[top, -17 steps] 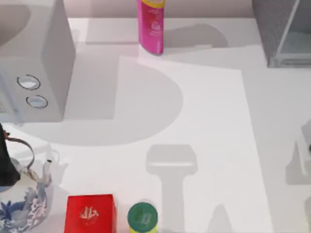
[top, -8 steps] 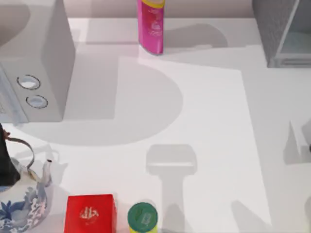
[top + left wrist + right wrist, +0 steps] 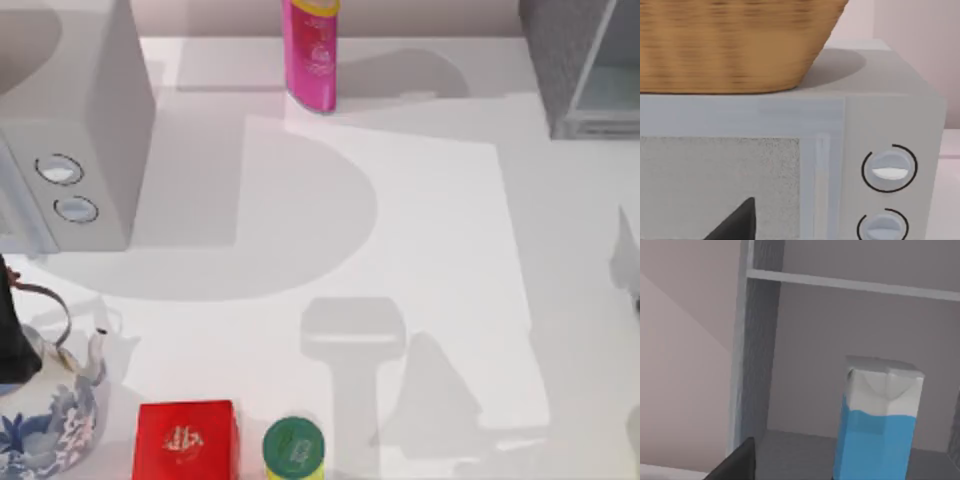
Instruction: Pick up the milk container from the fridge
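The right gripper [image 3: 735, 465] shows a dark fingertip low before the fridge [image 3: 757, 355] opening; the left gripper [image 3: 737, 225] fingertip sits before the microwave [image 3: 790, 165] door.

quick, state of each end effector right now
Left end effector: cannot be told, facing the microwave.
Right end effector: cannot be told, facing the milk container in the fridge.

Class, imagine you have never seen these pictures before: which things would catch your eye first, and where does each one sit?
Most eyes would land first on the tall pink bottle standing at the far middle of the table, then on the red box beside the green-lidded jar at the near edge. In the right wrist view, the milk container stands upright on a shelf inside the fridge. The left wrist view shows a wicker basket atop the light grey box with two round knobs.
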You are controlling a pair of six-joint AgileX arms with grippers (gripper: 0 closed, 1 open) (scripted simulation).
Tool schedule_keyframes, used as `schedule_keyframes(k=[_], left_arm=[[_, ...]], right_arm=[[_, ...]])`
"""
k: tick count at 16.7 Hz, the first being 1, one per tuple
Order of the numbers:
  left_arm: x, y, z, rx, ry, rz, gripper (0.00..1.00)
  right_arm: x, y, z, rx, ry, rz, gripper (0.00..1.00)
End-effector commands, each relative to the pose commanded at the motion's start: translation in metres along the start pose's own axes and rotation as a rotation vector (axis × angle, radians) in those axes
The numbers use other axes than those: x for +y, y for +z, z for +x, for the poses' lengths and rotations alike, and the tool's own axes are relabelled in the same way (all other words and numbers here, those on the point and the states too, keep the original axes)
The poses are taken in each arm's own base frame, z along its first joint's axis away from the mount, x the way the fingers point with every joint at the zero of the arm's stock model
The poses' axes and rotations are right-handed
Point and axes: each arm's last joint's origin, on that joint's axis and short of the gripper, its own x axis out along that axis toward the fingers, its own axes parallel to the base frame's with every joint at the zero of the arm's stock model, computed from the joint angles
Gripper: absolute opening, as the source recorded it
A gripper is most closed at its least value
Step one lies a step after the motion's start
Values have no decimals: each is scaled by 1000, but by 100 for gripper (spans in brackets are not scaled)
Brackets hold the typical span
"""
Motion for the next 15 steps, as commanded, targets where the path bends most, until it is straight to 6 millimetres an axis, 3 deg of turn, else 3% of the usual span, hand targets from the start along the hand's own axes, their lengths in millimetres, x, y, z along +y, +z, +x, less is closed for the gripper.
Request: schedule_keyframes(k=[5,8,11,15], left_arm=[[0,0,0,0,0,0,100],[0,0,0,0,0,0,100],[0,0,0,0,0,0,100],[0,0,0,0,0,0,100]], right_arm=[[-31,-57,1,117,-53,53,100],[-39,-83,-5,175,-73,90,100],[-39,-96,-7,194,-67,105,100],[-38,-98,-7,194,-62,106,100]])
